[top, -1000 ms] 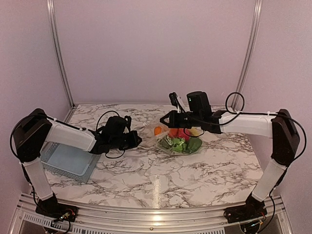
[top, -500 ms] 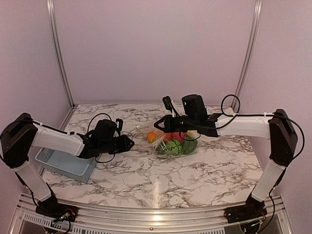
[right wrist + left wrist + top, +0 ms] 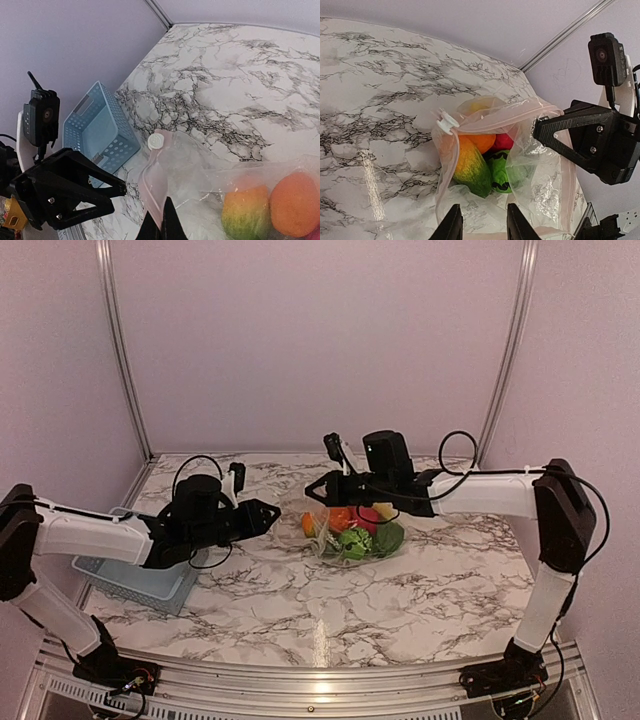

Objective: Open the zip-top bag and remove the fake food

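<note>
The zip-top bag (image 3: 352, 538) lies mid-table with its mouth gaping toward the left arm. My right gripper (image 3: 318, 490) is shut on the pink zip strip (image 3: 159, 192) and holds the upper lip up. The white slider (image 3: 446, 122) sits at the end of the strip. Inside lies the fake food: a yellow-green fruit (image 3: 470, 169), an orange ball (image 3: 484, 141), a red fruit (image 3: 505, 141) and a green vegetable (image 3: 507, 171). My left gripper (image 3: 484, 226) is open just before the bag's mouth, over its lower lip, with nothing gripped.
A light blue slatted basket (image 3: 135, 578) stands at the table's left edge, under the left arm. The right gripper's black fingers (image 3: 570, 132) hang over the bag's right side in the left wrist view. Walls close in the back and sides.
My left gripper has opened and swung toward the bag's mouth. The right gripper has shifted left with the zip strip, dragging the bag a little left.
</note>
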You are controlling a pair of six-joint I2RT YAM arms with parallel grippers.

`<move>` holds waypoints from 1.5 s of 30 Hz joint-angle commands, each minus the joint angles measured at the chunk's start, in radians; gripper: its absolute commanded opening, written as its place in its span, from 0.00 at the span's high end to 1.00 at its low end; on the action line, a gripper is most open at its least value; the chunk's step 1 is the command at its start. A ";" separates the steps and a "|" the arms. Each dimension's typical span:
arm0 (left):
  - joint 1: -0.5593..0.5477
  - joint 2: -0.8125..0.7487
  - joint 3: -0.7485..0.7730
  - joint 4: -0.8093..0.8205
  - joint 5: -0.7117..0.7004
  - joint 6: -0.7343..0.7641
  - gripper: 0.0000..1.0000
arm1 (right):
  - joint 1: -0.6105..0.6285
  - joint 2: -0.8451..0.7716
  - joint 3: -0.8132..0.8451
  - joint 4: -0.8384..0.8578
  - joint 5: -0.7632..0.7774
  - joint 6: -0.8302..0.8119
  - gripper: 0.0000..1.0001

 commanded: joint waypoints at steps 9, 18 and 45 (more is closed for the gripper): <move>-0.013 0.346 0.174 0.075 0.070 -0.079 0.70 | 0.032 0.013 0.080 0.022 -0.033 0.009 0.91; 0.018 0.412 0.167 0.146 0.123 -0.108 0.55 | -0.164 -0.134 -0.074 0.001 -0.055 -0.034 0.54; 0.045 0.492 0.195 0.192 0.204 -0.094 0.31 | -0.407 0.132 -0.054 -0.176 -0.212 -0.202 0.64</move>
